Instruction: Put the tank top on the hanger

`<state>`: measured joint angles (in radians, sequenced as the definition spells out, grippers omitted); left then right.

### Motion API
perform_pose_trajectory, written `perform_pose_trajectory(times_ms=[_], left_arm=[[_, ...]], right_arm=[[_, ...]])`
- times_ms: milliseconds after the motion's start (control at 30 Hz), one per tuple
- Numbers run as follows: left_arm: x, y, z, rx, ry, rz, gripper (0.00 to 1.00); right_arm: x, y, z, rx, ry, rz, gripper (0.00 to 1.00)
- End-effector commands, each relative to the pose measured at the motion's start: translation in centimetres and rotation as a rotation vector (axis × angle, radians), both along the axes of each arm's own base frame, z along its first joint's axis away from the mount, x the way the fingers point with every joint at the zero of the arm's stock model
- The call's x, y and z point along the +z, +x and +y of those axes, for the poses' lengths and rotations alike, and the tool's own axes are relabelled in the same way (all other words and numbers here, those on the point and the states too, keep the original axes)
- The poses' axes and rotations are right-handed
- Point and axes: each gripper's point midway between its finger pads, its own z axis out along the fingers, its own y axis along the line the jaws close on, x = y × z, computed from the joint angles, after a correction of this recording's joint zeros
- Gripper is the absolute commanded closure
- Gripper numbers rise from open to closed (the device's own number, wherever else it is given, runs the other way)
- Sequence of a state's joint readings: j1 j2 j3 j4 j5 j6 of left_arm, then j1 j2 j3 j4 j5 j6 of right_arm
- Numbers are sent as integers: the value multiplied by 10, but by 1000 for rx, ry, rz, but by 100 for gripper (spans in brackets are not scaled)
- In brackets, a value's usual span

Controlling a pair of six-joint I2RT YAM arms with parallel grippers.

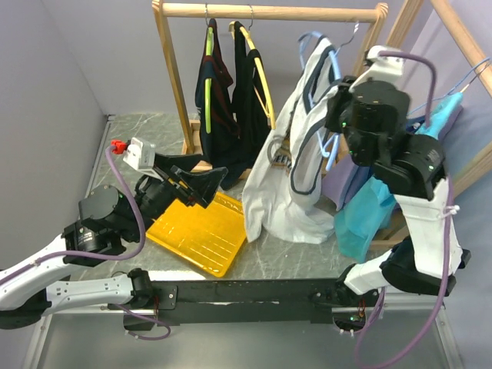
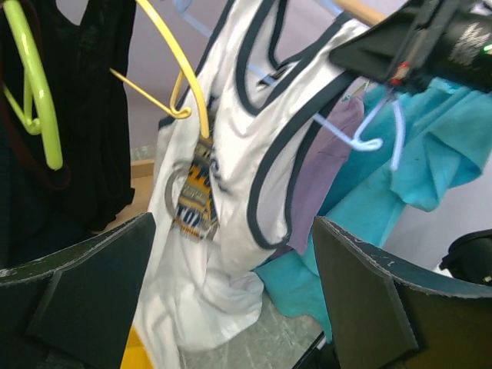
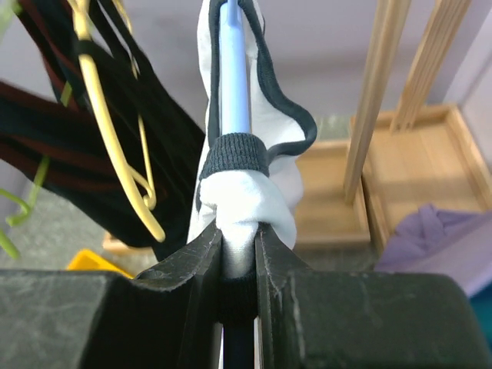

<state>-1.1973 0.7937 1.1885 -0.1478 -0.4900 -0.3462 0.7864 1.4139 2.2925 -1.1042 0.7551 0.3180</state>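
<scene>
The white tank top point(image 1: 288, 173) with navy trim hangs in front of the wooden rack, its hem resting on the table. Its straps are draped over the light-blue hanger point(image 1: 332, 65), whose metal hook point(image 1: 351, 34) sits below the rail. My right gripper point(image 1: 336, 104) is shut on a bunched shoulder strap point(image 3: 246, 204) of the tank top, right at the hanger arm point(image 3: 234, 69). My left gripper point(image 1: 211, 171) is open and empty, left of the tank top and apart from it. In the left wrist view the tank top point(image 2: 231, 138) hangs beyond the open fingers point(image 2: 92, 284).
A yellow tray point(image 1: 201, 231) lies under my left gripper. Dark garments hang on lime-green point(image 1: 208, 69) and yellow hangers point(image 1: 261, 73) on the wooden rack point(image 1: 269, 11). A teal shirt point(image 1: 365, 219) and a purple one point(image 1: 342, 184) hang to the right, behind the tank top.
</scene>
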Motion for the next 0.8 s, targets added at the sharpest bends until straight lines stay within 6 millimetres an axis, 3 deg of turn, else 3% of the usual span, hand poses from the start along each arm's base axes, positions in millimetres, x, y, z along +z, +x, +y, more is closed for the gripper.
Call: perform_pose_trajectory(times_ms=[0, 133, 267, 367, 433, 633, 733, 767], left_arm=[[-10, 3, 6, 30, 7, 25, 11], [-12, 2, 9, 35, 2, 29, 11], [-14, 2, 10, 36, 8, 31, 11], [-15, 2, 9, 32, 11, 33, 11], [-17, 2, 9, 31, 10, 34, 11], [-21, 2, 9, 34, 7, 40, 11], [-25, 2, 7, 29, 9, 44, 11], [-26, 2, 6, 25, 7, 47, 11]], right_arm=[[67, -13, -35, -74, 87, -207, 100], [67, -12, -40, -104, 74, -216, 100], [35, -2, -19, -19, 34, -151, 100], [10, 7, -13, 2, 10, -101, 100], [5, 14, -12, 28, 17, -88, 100], [14, 32, -4, 81, -21, -117, 100], [32, 43, -1, 88, -24, -158, 100], [30, 53, 4, 89, -35, -148, 100]])
